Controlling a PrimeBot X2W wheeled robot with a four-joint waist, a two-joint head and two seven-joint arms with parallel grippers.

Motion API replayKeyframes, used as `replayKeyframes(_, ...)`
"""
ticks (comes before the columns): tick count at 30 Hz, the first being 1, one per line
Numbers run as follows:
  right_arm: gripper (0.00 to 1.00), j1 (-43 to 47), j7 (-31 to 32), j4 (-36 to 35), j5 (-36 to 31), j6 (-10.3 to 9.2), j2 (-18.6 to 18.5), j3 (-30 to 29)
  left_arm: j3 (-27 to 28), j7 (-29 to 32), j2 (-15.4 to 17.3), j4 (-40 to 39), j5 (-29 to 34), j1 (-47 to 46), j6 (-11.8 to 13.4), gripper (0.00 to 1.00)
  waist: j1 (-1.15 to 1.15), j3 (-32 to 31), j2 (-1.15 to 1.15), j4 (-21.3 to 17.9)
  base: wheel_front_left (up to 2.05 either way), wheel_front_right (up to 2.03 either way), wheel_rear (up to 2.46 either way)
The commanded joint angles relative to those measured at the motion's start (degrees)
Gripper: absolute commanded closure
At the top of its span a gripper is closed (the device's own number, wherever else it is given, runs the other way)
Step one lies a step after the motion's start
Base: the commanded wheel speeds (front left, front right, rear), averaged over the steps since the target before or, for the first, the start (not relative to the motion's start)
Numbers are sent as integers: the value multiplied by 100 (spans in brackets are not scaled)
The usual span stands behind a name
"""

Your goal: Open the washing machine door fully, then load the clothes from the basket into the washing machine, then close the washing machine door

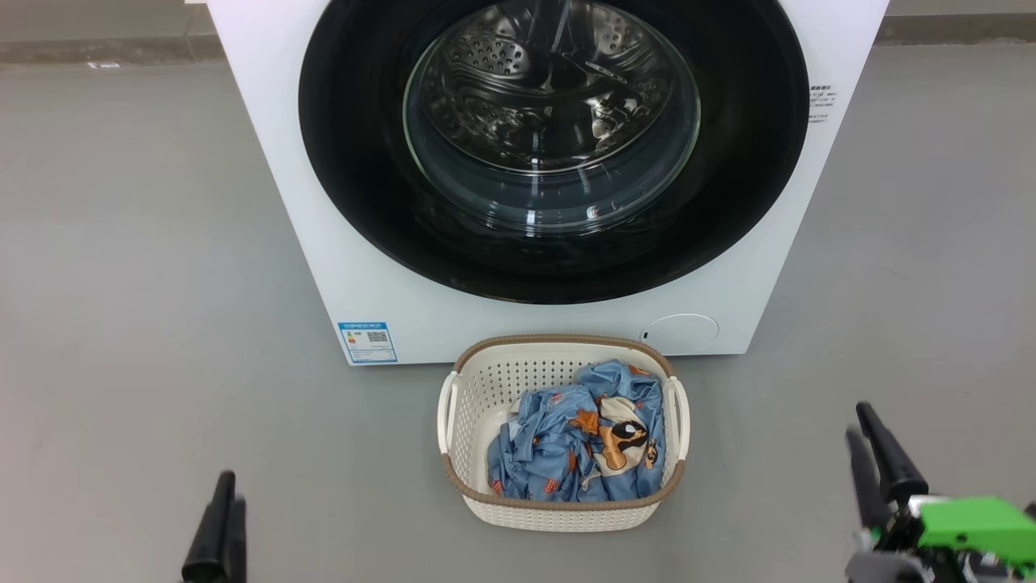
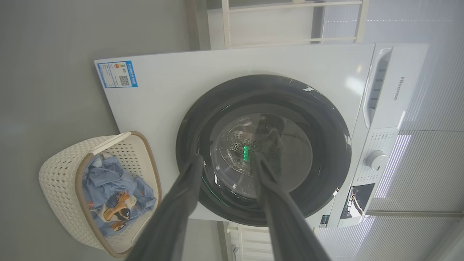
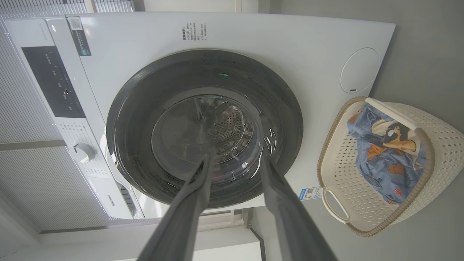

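Note:
The white washing machine stands ahead with its round door shut, the steel drum visible through the glass bowl. The cream basket sits on the floor against the machine's front, holding the blue cartoon-print clothes. My left gripper is low at the left and my right gripper low at the right, both well back from the basket. In the left wrist view my left gripper is open and empty, pointing at the door. In the right wrist view my right gripper is likewise open and empty before the door.
Grey floor spreads on both sides of the machine and basket. A blue label sticker and a round cover sit low on the front. The control knob and panel are on the machine's top band. A white rack stands behind.

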Motion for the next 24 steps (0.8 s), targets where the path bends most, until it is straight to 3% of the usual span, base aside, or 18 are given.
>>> replayKeyframes(1, 100, 7, -2, 6, 1, 0, 5, 3, -2, -2, -2, 4, -1, 7, 0, 100, 0, 1, 0, 0, 0, 0, 0)
replayKeyframes(2, 0, 22, -10, 14, 4, 0, 12, 12, -5, -6, -6, 19, -1, 22, 0, 0, 0, 2, 0, 1, 0, 0, 0)
replayKeyframes(24, 0, -255, -506, -390, -309, 8, -19, 573, -25, -315, 70, -426, 235, -138, -13, 0, 0, 20, 0, 7, 0, 0, 0)
